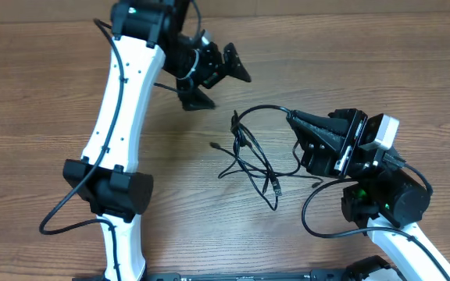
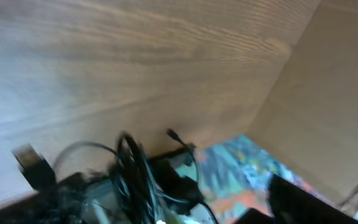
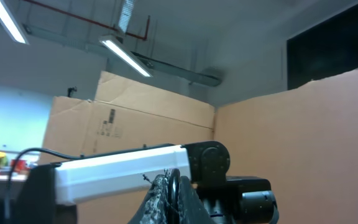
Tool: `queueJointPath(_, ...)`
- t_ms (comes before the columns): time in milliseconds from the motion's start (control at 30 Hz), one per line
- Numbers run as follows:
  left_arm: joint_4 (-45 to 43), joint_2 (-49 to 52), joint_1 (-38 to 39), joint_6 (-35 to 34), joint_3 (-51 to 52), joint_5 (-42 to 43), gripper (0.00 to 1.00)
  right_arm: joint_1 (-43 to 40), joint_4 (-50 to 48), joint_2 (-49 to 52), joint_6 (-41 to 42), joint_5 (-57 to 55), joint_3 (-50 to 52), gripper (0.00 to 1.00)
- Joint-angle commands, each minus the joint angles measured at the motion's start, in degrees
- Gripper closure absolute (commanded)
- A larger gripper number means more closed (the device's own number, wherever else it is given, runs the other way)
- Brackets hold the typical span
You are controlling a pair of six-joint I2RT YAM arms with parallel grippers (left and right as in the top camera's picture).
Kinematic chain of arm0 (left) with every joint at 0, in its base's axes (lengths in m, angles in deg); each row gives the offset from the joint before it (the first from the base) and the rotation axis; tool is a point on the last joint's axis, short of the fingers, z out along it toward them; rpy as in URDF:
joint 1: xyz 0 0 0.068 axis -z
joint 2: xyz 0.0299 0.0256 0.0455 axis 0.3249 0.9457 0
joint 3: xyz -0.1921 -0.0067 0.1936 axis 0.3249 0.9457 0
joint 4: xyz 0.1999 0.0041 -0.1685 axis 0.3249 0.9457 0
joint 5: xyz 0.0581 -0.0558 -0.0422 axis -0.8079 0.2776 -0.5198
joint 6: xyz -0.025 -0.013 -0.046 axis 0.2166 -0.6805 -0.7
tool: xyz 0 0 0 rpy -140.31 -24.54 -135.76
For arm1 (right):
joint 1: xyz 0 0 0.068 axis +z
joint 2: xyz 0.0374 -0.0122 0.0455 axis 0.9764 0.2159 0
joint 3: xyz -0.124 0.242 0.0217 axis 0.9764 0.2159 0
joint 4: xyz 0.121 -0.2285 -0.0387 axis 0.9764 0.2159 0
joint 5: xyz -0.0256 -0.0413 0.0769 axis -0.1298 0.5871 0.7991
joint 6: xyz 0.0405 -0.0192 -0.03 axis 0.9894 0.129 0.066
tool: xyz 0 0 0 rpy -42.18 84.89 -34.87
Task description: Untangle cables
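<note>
The cables (image 1: 243,143) hang tangled in the air, between your arms. Your right jaws are pinched shut on one loop, likely anchoring it. Your left jaws are spread wide, empty, hovering apart from the tangle, probably lining up for a free strand.

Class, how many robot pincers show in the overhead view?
2: left pincer open, upper middle, clear of the cables; right pincer, right side, shut on them.

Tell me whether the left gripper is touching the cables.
Apart. The overhead view shows a strip of bare table between the open left gripper and the nearest loop of the cables.
</note>
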Motion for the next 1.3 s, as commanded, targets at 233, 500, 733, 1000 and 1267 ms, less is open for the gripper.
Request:
queueJointPath(233,0.2,-0.5,3.4,-7.7,-0.9,7.0,0.19,0.1,-3.7,1.0,-6.7,-3.5,-0.7,0.96)
queueJointPath(500,0.2,-0.5,3.5,-7.6,-0.9,7.1,0.18,0.1,-7.3,1.0,-10.0,-3.4,-0.7,0.96)
queueJointPath(733,0.2,-0.5,5.4,-7.6,-0.9,5.5,0.33,0.1,-12.3,1.0,-10.0,-3.5,-0.7,0.96)
queueJointPath(1000,0.2,-0.5,8.9,-5.5,-0.9,5.7,0.16,0.1,-12.3,1.1,-11.3,-4.7,-0.7,0.96)
queueJointPath(1267,0.2,-0.5,10.4,-1.0,-0.9,7.4,0.05,-1.0,-12.3,1.1,-13.7,-6.0,-0.7,0.96)
